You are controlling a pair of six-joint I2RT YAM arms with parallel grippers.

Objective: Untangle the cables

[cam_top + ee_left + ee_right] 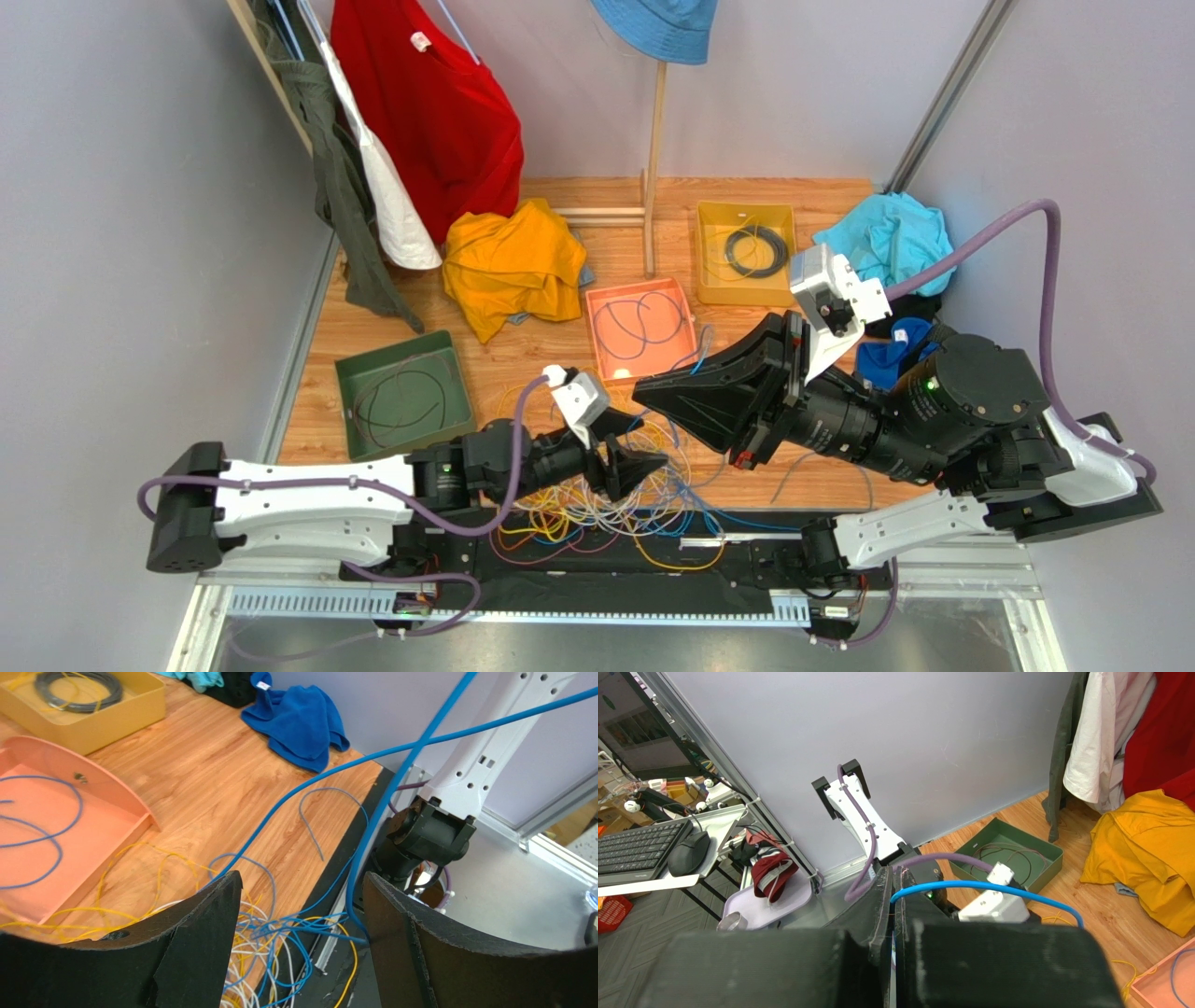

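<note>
A tangle of thin yellow, white, blue and orange cables [617,511] lies at the table's near edge; it also shows in the left wrist view [263,952]. My left gripper [648,471] is open well above the tangle, its fingers [203,938] wide apart with nothing between them. My right gripper [645,392] hovers higher, pointing left, shut on a blue cable [990,890]. That blue cable [393,791] hangs slack from the upper right down into the tangle, passing close to my left gripper's right finger.
A green tray [348,406] holds a dark cable, a salmon tray [596,343] a blue cable, a yellow tray [706,259] a black coil. A yellow garment [512,266], a cyan cloth [891,238] and a blue cloth [302,717] lie around them. A red shirt [428,105] hangs at the back.
</note>
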